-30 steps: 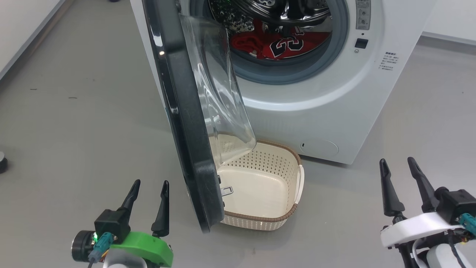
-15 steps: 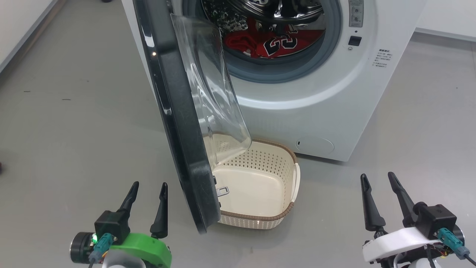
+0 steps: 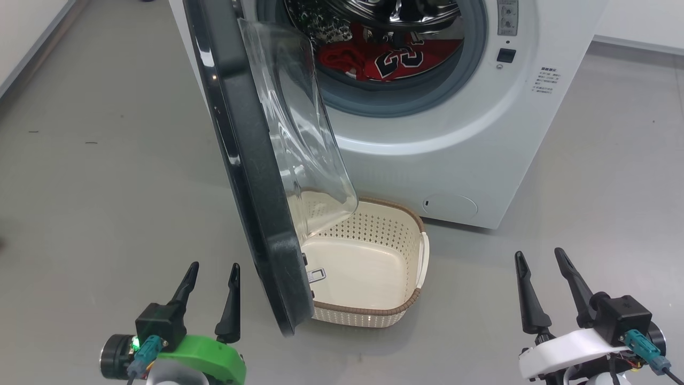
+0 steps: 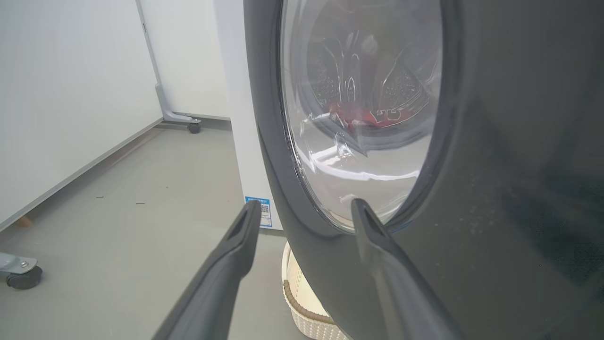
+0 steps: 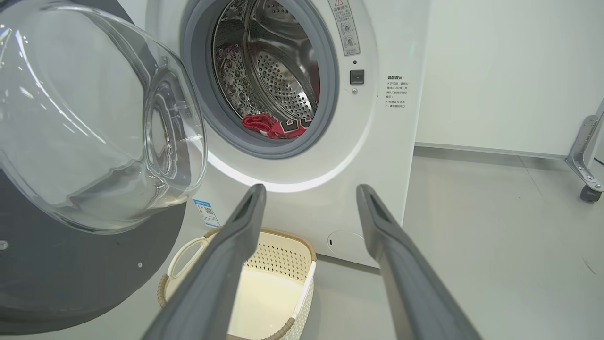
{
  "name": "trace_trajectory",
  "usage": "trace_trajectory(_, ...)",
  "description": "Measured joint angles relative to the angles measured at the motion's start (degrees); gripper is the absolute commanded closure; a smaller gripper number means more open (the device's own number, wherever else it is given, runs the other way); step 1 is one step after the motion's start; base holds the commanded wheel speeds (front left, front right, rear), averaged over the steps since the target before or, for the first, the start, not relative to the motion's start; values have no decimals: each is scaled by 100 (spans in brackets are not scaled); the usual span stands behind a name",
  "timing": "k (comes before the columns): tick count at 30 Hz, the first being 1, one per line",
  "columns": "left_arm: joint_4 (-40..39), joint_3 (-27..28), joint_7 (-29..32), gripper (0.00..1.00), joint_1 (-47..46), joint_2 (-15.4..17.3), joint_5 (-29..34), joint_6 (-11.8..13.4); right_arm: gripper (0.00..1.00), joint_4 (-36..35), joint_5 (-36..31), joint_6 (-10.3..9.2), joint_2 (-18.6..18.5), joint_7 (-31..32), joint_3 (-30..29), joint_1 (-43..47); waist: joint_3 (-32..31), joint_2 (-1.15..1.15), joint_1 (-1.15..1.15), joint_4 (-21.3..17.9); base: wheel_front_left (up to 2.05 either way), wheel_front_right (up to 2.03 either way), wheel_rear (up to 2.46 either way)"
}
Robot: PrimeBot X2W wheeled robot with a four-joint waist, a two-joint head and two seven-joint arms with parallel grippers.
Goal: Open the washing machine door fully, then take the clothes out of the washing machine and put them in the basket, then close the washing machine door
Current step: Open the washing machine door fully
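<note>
The white washing machine (image 3: 438,144) stands ahead with its black round door (image 3: 251,176) swung about halfway out, its clear glass bowl (image 3: 299,123) facing the drum. Red clothes (image 3: 390,59) with a black number lie in the steel drum, also seen as the clothes (image 5: 276,126). The cream basket (image 3: 368,305) sits on the floor below the opening, partly behind the door. My left gripper (image 3: 212,266) is open, just left of the door's lower edge and facing its outer face (image 4: 495,189). My right gripper (image 3: 538,254) is open, low at the right, holding nothing.
Grey floor (image 3: 107,160) spreads to the left and right of the machine. A white wall panel (image 4: 71,94) runs along the left, with a castor (image 4: 23,277) at its foot. Another castor frame (image 5: 587,184) stands far right.
The head view has shifted, so the machine and basket sit a little further left and up. The right gripper has dropped lower and moved left in view. Both grippers stay open.
</note>
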Motion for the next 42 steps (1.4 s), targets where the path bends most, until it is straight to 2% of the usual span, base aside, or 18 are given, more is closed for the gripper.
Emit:
trace_trajectory(12, 25, 14, 0, 0, 0, 0, -1, 1, 0, 53, -191, 75, 98, 0, -178, 91, 12, 0, 0, 14, 0, 0, 0)
trace_trajectory(13, 29, 14, 0, 7, 0, 0, -1, 0, 0, 53, -191, 77, 109, 0, -186, 91, 13, 0, 0, 15, 0, 0, 0)
trace_trajectory(14, 34, 14, 0, 94, 0, 0, -1, 0, 0, 53, -197, 89, 116, 0, -192, 91, 13, 0, 0, 16, 0, 0, 0)
trace_trajectory(15, 42, 14, 0, 100, 0, 0, -1, 1, 0, 54, -224, 100, 121, 0, -201, 91, 14, 0, 0, 17, 0, 0, 0)
trace_trajectory(24, 45, 76, 0, 100, -1, 0, -1, 24, 0, 80, -357, 151, 179, 0, -281, 91, 9, 0, 0, 22, 0, 0, 0)
trace_trajectory(31, -277, 187, 0, 100, -32, 0, 85, 54, 0, 90, -401, 185, 205, 0, -349, 97, -33, 0, 0, 37, 0, 0, 0)
trace_trajectory(42, -1857, 605, -19, 100, -648, -1, 388, 93, 0, 99, -460, 223, 241, 0, -432, 105, -103, 0, 0, 52, 0, 0, 0)
